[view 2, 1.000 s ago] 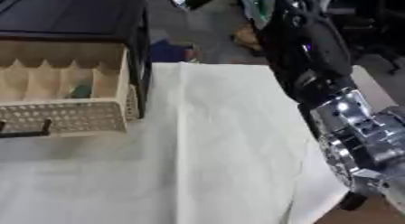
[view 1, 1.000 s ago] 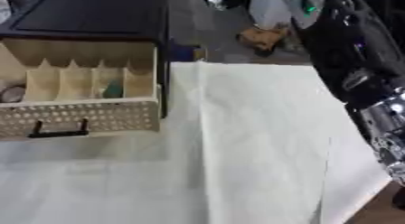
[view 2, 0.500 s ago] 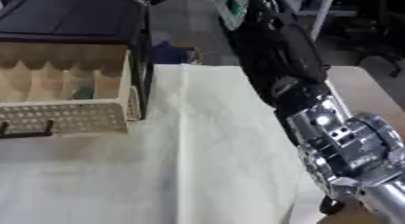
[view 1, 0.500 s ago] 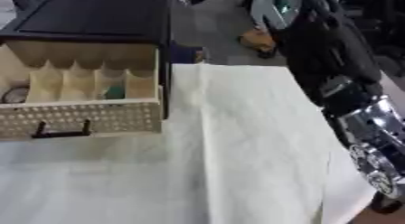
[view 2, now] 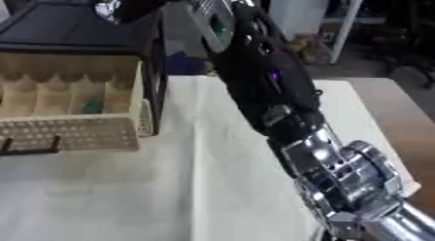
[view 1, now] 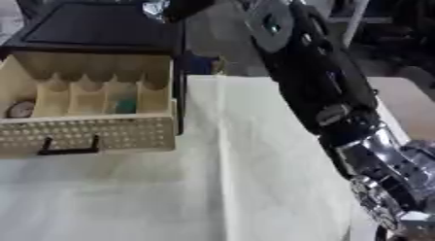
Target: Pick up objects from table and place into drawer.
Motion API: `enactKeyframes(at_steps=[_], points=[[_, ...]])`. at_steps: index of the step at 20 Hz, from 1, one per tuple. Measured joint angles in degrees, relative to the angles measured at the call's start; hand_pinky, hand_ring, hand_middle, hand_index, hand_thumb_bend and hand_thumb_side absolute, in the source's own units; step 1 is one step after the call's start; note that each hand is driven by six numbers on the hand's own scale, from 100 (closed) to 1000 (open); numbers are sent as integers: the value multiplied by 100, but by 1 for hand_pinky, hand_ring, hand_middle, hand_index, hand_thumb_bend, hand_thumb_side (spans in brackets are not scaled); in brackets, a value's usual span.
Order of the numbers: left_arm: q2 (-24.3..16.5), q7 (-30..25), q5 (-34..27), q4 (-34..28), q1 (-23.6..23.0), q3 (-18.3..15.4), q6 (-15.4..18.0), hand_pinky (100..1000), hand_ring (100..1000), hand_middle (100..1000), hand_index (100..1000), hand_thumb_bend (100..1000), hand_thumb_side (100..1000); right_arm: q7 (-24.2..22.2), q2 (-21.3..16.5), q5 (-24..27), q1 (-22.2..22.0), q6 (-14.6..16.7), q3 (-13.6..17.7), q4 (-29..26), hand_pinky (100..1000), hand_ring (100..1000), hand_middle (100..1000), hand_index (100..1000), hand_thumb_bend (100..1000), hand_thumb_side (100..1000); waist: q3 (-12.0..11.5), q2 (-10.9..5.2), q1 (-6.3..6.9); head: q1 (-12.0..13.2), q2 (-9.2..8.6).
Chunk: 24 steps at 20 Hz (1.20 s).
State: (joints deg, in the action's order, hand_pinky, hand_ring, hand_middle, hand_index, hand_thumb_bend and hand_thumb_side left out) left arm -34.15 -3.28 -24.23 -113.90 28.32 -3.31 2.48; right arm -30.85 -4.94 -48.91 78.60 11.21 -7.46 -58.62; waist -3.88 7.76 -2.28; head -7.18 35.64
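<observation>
The right robot hand (view 1: 189, 1) at upper centre is too dark to tell spread from closed. Its arm (view 2: 280, 109) crosses the cloth-covered worktop (view 1: 246, 186). At left, the open divided drawer (view 1: 89, 133) holds a teal object (view 1: 125, 106).

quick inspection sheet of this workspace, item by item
surface: table under a pale cloth, bare where it shows
job's things: drawer pulled open from a black cabinet; a teal thing and a round thing in its compartments
clutter: nothing seen on the cloth
robot hands: right arm stretches across the view, its hand dark at upper centre; left not in view
cables: nothing seen
surroundings: dark floor and furniture beyond the far edge
</observation>
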Motion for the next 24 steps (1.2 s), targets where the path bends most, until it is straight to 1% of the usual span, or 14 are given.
enactKeyframes(at_steps=[6,10,17,20,22,23,24], points=[[5,-30,0,0,5,2,-31,100,100,100,686,168,944,-63,186,36,-17,2,-32,-19,181,465,474,626,100,554,-10,0,-8,-1,-6],[49,-39,0,0,13,11,-45,100,100,100,686,169,945,-120,306,47,-56,11,-69,-10,180,466,475,626,100,543,-40,0,-17,-2,-48],[53,-49,0,0,30,29,-73,100,100,100,685,170,948,-228,426,2,-75,45,-107,300,194,481,492,652,100,510,-49,5,-23,-51,-45],[55,-63,3,0,39,30,-89,100,100,100,685,170,949,-297,435,0,-75,89,-118,435,207,491,505,669,100,519,-50,9,-36,-101,-33],[56,-70,6,0,40,30,-97,100,100,100,684,169,948,-349,435,-7,-75,115,-136,507,221,500,520,688,100,518,-50,11,-36,-138,6],[57,-70,8,0,40,30,-98,100,100,100,684,168,948,-378,435,-10,-74,126,-138,540,232,507,529,696,112,520,-50,13,-36,-154,10],[60,-70,8,0,40,30,-100,100,100,100,683,169,949,-403,435,-13,-74,140,-138,570,244,514,537,705,144,526,-51,14,-36,-161,12]])
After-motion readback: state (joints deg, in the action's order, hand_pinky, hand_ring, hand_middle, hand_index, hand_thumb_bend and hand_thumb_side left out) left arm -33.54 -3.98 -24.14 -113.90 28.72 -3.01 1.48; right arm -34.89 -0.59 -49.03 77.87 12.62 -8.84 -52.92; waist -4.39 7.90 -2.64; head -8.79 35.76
